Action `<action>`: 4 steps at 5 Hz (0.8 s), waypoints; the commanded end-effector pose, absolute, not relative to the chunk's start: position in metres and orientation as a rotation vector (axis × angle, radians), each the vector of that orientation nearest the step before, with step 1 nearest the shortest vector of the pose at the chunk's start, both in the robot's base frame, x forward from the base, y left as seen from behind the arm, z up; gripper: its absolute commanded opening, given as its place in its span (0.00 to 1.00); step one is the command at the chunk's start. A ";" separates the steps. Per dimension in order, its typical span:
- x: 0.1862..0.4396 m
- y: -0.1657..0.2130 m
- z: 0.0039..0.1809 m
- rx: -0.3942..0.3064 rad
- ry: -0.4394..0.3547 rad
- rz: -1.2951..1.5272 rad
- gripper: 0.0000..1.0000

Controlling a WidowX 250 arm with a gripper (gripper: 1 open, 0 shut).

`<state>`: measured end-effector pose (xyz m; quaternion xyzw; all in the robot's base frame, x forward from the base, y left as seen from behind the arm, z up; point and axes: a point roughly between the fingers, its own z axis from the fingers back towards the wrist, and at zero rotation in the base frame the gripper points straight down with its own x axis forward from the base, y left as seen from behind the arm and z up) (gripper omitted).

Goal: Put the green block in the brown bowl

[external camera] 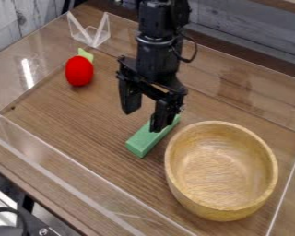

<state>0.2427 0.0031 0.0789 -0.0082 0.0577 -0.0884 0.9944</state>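
Now my claw [145, 116] is wide open over the block.
I see nothing in its grip; the green block [150, 138] lies just beneath it on the worktop [64, 138], the brown bowl [221, 171] beside.

Light is fairly bright and even across the wooden tabletop [64, 138]. A soft, faint shadow lies inside the brown bowl [221, 171], along its inner wall. The black robot arm [162, 41] reads as a dark mass with little surface detail. The picture is small and slightly soft, fine edges blurring a little.
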 end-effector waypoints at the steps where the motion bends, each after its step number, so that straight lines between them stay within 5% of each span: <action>1: 0.247 -0.008 0.091 -0.002 0.054 -0.268 1.00; 4: 0.245 0.003 0.087 -0.001 0.007 -0.234 1.00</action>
